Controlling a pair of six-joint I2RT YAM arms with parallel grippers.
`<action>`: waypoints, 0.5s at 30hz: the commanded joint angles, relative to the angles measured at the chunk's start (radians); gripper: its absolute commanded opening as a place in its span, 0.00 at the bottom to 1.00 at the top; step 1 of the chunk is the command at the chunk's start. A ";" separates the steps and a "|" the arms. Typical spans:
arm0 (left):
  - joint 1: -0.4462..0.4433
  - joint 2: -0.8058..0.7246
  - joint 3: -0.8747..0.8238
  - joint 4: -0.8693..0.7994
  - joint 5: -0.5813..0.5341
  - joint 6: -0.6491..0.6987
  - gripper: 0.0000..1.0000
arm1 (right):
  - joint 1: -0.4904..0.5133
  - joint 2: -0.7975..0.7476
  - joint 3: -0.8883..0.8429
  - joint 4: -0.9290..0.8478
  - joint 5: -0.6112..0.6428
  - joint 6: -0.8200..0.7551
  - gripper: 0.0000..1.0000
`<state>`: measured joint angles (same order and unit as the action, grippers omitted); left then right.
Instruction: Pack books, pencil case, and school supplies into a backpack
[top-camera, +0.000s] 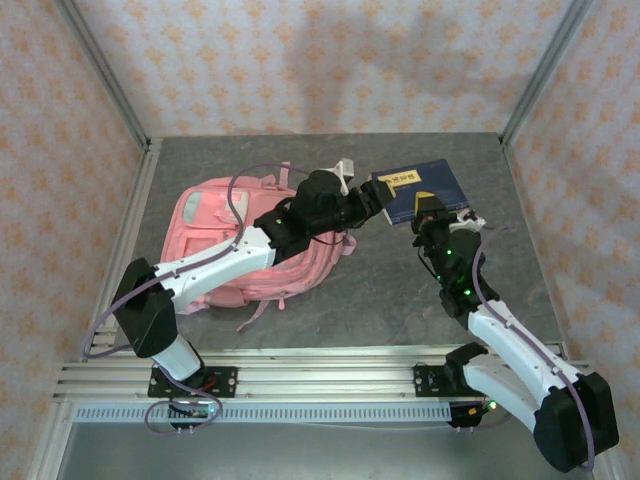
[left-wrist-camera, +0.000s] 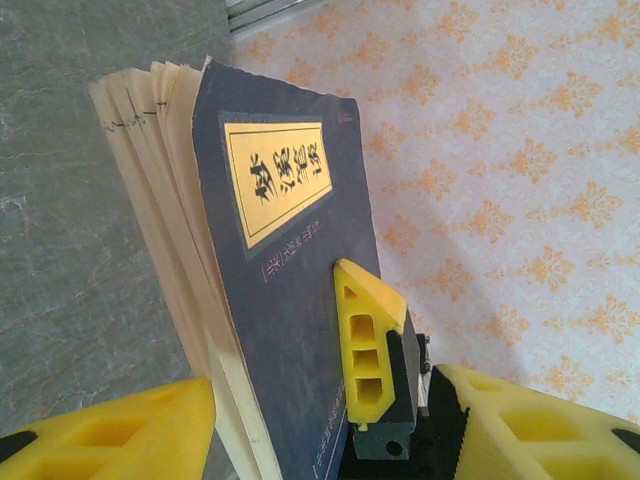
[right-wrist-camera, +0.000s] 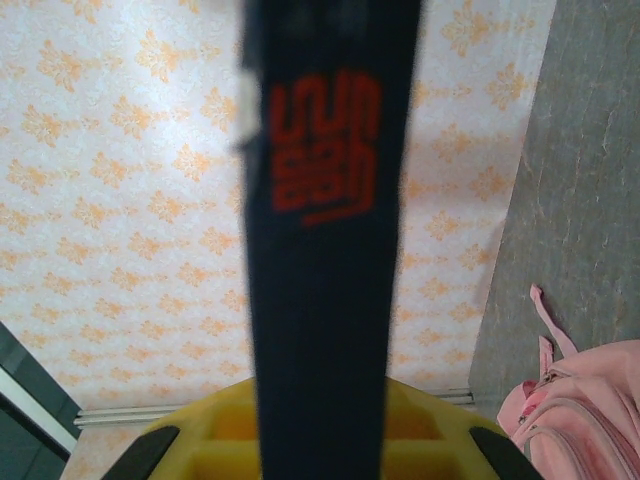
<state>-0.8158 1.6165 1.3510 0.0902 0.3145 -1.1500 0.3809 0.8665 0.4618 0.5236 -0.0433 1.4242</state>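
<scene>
A navy book (top-camera: 425, 185) with a yellow label is held up at the back right of the table. My right gripper (top-camera: 428, 212) is shut on its near edge; in the right wrist view the dark spine (right-wrist-camera: 325, 250) with red characters runs up from between the jaws of the right gripper (right-wrist-camera: 325, 440). My left gripper (top-camera: 383, 203) reaches over the pink backpack (top-camera: 230, 250) to the book's left end. In the left wrist view the book (left-wrist-camera: 285, 300) stands between the wide-apart jaws of the left gripper (left-wrist-camera: 320, 400), pages fanned, with a right-gripper finger (left-wrist-camera: 365, 350) on the cover.
The backpack (right-wrist-camera: 585, 410) lies flat at the left middle of the grey table (top-camera: 400, 290), a loose strap (top-camera: 262, 308) trailing toward the near edge. Patterned walls and metal frame posts (top-camera: 535, 80) close in the back and sides.
</scene>
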 joint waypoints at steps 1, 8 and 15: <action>0.009 -0.019 -0.023 0.004 0.009 0.030 0.59 | 0.021 -0.039 0.032 0.056 -0.051 -0.019 0.00; 0.015 -0.027 -0.024 -0.050 0.018 0.056 0.59 | 0.021 -0.050 0.039 0.042 -0.039 -0.031 0.00; 0.018 0.007 0.008 -0.040 0.023 0.047 0.61 | 0.021 -0.043 0.046 0.046 -0.061 -0.013 0.00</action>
<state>-0.8043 1.6165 1.3334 0.0547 0.3332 -1.1240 0.3923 0.8410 0.4625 0.5163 -0.0662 1.4132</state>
